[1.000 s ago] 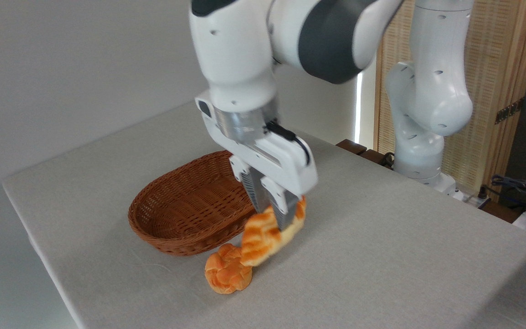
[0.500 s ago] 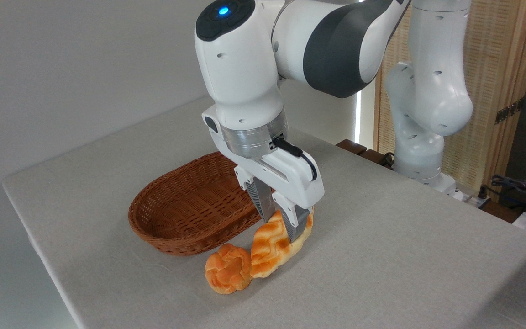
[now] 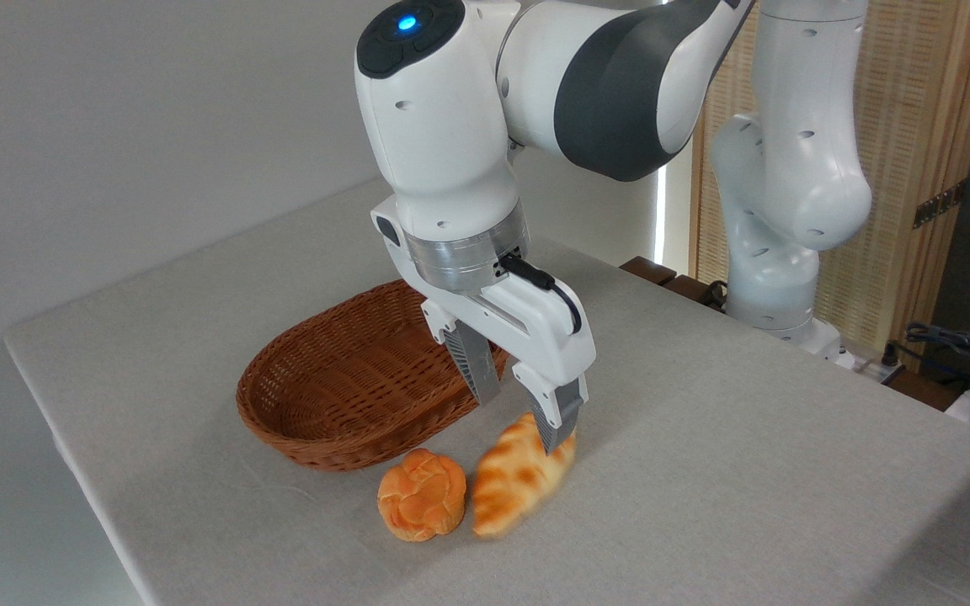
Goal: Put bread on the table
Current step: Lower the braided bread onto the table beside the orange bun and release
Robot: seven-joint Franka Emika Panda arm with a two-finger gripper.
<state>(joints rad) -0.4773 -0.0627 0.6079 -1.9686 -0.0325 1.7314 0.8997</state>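
Observation:
The bread (image 3: 517, 478), a long braided golden-orange loaf, lies on the table (image 3: 746, 471) just in front of the wicker basket. My gripper (image 3: 520, 418) hangs right above the loaf's far end, open, its fingers spread apart. The right fingertip (image 3: 554, 436) is at or just above the loaf's upper end; the left finger stands free over the basket's rim. Nothing is held between the fingers.
A brown oval wicker basket (image 3: 350, 379) stands behind the loaf. A round knotted orange bun (image 3: 422, 505) lies on the cloth beside the loaf's left side. The arm's white base (image 3: 775, 303) rises at the table's far right edge.
The gripper lowered the loaf to the cloth beside the bun, then opened and let it go. The loaf now lies flat on the table.

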